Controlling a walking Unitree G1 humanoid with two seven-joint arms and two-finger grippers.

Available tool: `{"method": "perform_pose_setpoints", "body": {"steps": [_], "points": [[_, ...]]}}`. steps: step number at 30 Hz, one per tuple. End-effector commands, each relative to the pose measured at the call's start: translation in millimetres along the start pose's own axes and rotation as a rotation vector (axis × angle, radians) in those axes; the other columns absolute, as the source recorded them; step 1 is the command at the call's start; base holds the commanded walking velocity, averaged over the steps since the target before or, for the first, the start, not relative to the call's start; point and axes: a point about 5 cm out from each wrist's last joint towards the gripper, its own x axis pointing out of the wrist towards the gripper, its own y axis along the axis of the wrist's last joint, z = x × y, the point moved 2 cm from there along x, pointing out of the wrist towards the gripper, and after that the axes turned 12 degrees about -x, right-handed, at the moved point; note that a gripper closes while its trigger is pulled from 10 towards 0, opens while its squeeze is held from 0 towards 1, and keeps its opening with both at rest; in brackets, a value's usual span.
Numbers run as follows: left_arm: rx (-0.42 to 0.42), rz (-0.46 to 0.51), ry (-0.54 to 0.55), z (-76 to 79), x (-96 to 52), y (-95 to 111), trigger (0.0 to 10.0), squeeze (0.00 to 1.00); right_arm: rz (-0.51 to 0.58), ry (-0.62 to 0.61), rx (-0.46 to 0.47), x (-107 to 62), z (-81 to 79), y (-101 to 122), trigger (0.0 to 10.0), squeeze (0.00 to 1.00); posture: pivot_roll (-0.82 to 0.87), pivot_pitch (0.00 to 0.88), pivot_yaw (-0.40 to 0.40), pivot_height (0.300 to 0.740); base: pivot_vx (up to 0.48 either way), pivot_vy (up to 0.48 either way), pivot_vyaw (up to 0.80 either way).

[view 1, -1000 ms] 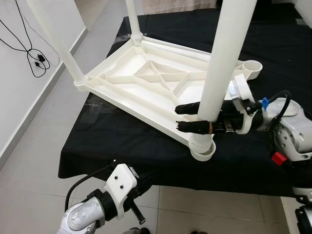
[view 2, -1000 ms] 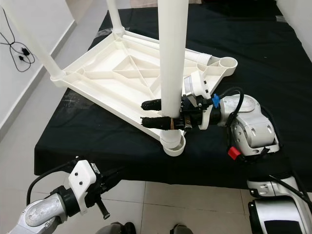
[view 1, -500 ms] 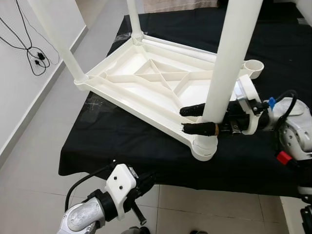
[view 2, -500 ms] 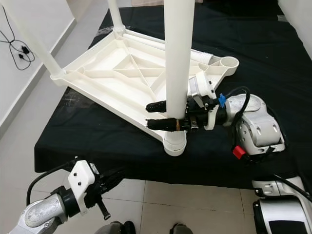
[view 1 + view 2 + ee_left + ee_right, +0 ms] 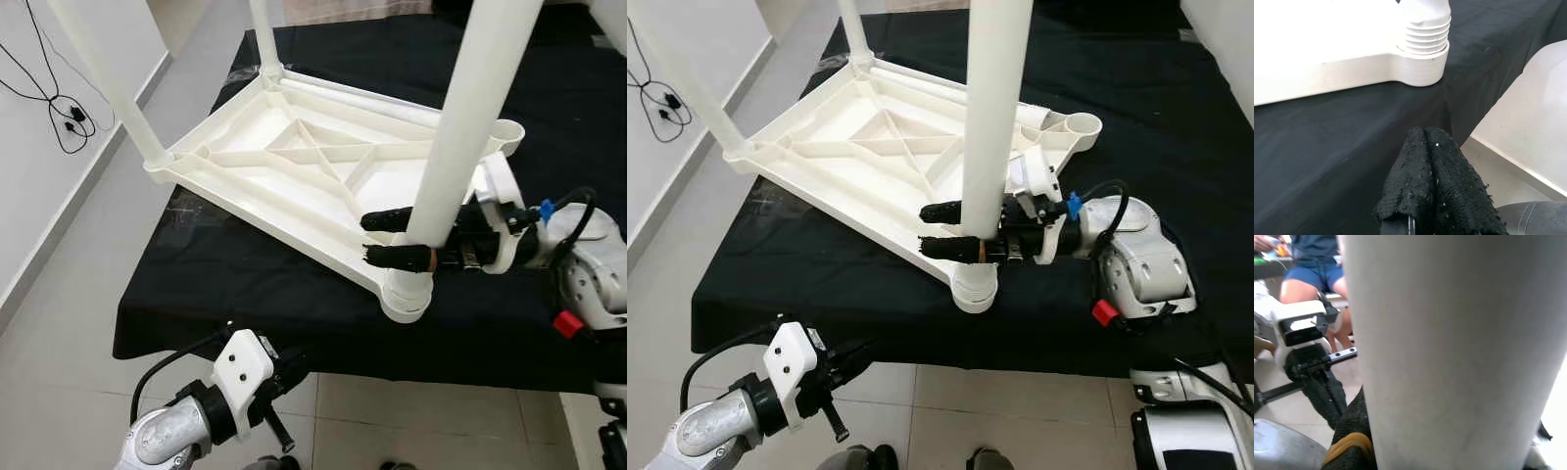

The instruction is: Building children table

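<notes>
A white plastic children's table [image 5: 294, 166] lies upside down on a black-covered surface [image 5: 245, 284]. Three white legs stand up from its corners: one at the left [image 5: 108, 83], one at the far side [image 5: 263, 34] and a near one [image 5: 470, 127] seated in the near corner socket [image 5: 407, 294]. My right gripper [image 5: 367, 238] is shut on the near leg just above the socket, one black finger on each side. The far right corner socket [image 5: 1083, 124] holds nothing. My left gripper [image 5: 833, 421] hangs low in front of the surface's edge, its fingers [image 5: 1432, 186] pressed together on nothing.
The black surface's front edge [image 5: 294, 352] drops to a tiled floor [image 5: 69, 343]. A black cable [image 5: 59, 108] hangs on the white wall at the left. A seated person's legs [image 5: 1312, 274] show beyond the leg in the right wrist view.
The view has shifted slightly. My right gripper keeps its hold on the near leg, whose top leans a little more to the right. The left arm has not moved.
</notes>
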Motion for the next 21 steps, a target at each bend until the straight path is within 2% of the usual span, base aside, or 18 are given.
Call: {"method": "perform_pose_setpoints", "body": {"steps": [1, 5, 10, 12, 15, 17, 18, 21], "points": [[0.004, 0.001, -0.003, 0.7, -3.0, 0.1, 10.0, 0.0, -0.097, -0.017, 0.098, 9.0, -11.9, -28.2, 10.0, 0.0, 0.02, 0.266, 0.09, 0.74, 0.0, 0.0, 0.0], [0.006, 0.001, -0.003, 0.1, -2.7, 0.0, 10.0, 0.0, -0.183, -0.102, 0.091, 9.2, -9.1, -35.8, 10.0, 0.0, 0.02, 0.267, 0.09, 0.74, 0.0, 0.0, 0.0], [0.007, 0.001, -0.002, -0.4, -2.3, -0.2, 10.0, 0.0, -0.24, -0.171, 0.106, 9.5, -8.6, -39.4, 10.0, 0.0, 0.01, 0.265, 0.088, 0.74, 0.0, 0.0, 0.0], [0.009, 0.001, -0.002, -0.7, -1.6, -0.6, 10.0, 0.0, -0.3, -0.271, 0.143, 8.8, -6.7, -43.5, 10.0, 0.0, 0.0, 0.265, 0.085, 0.74, 0.0, 0.0, 0.0], [0.009, 0.001, -0.002, -0.8, -1.5, -0.6, 10.0, 0.0, -0.307, -0.286, 0.151, 8.6, -6.5, -44.3, 10.0, 0.0, 0.0, 0.265, 0.085, 0.74, 0.0, 0.0, 0.0], [0.009, 0.001, -0.001, -1.2, -1.6, -0.8, 10.0, 0.0, -0.341, -0.382, 0.184, 8.7, -4.9, -49.0, 10.0, 0.0, 0.0, 0.264, 0.082, 0.74, 0.0, 0.0, 0.0], [0.009, 0.001, 0.0, -1.8, -1.4, -0.9, 10.0, 0.0, -0.355, -0.476, 0.224, 9.5, -5.1, -54.1, 10.0, 0.0, -0.01, 0.263, 0.083, 0.74, 0.0, 0.0, 0.0], [0.009, 0.001, -0.001, -2.0, -1.3, -1.1, 10.0, 0.0, -0.339, -0.526, 0.238, 9.8, -6.9, -56.7, 10.0, 0.0, -0.01, 0.263, 0.082, 0.74, 0.0, 0.0, 0.0]]}}
